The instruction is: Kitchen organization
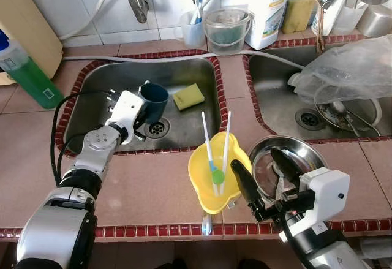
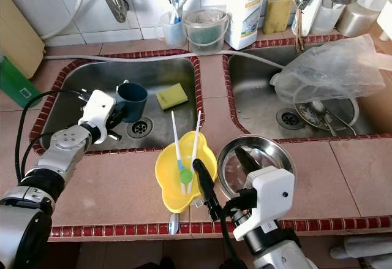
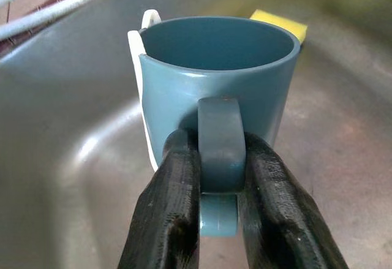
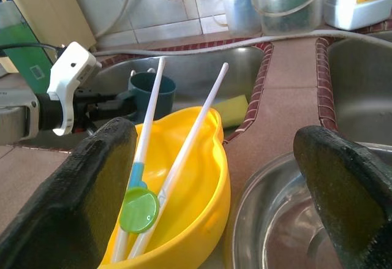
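1. Surroundings: a double steel sink (image 1: 92, 91) is set in a tiled counter (image 1: 147, 189) edged with red trim. A yellow sponge (image 1: 188, 96) lies on the left basin floor, just beside the drain (image 1: 157, 127).
2. Back ledge: a clear container (image 1: 228, 30), a white cup with toothbrushes (image 1: 193, 30) and a white detergent bottle (image 1: 269, 11) stand in a row. A green bottle (image 1: 27, 73) stands at the counter's left.
3. Right basin: a crumpled plastic bag (image 1: 349, 67) covers part of the dishes lying there.
4. Front counter: a yellow bowl (image 1: 211, 186) holding two white utensils and a green disc sits touching a steel bowl (image 1: 288, 159). A spoon (image 1: 206, 223) lies at the counter edge under the yellow bowl.
5. Task item: a blue mug (image 3: 214, 79) is upright inside the left basin, near the drain; whether it touches the floor cannot be told.
6. Left gripper (image 3: 217, 177): both fingers are clamped on the mug's handle, one on each side.
7. Right gripper (image 4: 233, 189): fingers spread wide apart, holding nothing, one finger over the yellow bowl's rim, the other over the steel bowl. The mug is well apart from it.
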Motion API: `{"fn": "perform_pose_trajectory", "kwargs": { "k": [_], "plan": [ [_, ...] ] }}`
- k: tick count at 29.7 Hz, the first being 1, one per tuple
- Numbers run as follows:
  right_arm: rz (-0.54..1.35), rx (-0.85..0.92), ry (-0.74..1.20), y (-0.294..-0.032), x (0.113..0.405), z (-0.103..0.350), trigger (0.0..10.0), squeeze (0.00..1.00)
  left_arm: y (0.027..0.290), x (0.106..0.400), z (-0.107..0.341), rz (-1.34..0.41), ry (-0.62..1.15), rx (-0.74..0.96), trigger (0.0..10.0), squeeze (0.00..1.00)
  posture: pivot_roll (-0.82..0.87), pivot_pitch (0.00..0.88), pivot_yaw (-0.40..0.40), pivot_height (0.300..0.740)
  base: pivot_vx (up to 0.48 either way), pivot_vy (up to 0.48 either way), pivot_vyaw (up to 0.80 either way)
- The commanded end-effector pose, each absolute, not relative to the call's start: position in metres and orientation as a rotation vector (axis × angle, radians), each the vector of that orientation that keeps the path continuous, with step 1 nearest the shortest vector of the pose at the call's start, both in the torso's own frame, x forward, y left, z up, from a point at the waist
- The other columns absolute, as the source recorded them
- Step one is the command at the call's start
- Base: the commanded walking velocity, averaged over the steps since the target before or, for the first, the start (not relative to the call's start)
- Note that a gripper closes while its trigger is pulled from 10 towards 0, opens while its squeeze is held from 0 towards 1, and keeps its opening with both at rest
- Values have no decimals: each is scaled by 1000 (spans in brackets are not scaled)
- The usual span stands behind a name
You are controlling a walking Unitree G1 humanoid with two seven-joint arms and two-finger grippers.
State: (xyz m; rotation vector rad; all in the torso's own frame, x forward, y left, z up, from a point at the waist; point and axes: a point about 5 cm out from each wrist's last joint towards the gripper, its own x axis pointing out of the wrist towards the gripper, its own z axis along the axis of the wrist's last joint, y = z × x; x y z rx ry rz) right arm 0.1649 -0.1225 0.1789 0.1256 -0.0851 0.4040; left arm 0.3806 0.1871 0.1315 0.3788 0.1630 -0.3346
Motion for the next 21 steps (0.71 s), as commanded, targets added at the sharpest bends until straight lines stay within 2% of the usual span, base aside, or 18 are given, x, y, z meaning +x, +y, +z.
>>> {"fn": "perform_pose_trajectory", "kwargs": {
  "k": [1,20,21],
  "plan": [
    [415,135,-97,-120,162,183,10000,0,194,382,135,-315,167,404,10000,992,-329,200,138,740,0,0,0],
    [414,136,-103,-119,166,183,10000,0,195,382,135,-341,186,388,10000,1000,-315,203,139,740,0,0,0],
    [404,136,-132,-120,172,185,10000,0,194,384,144,-332,143,315,10000,1000,-289,187,137,740,0,0,0]
  ]
}}
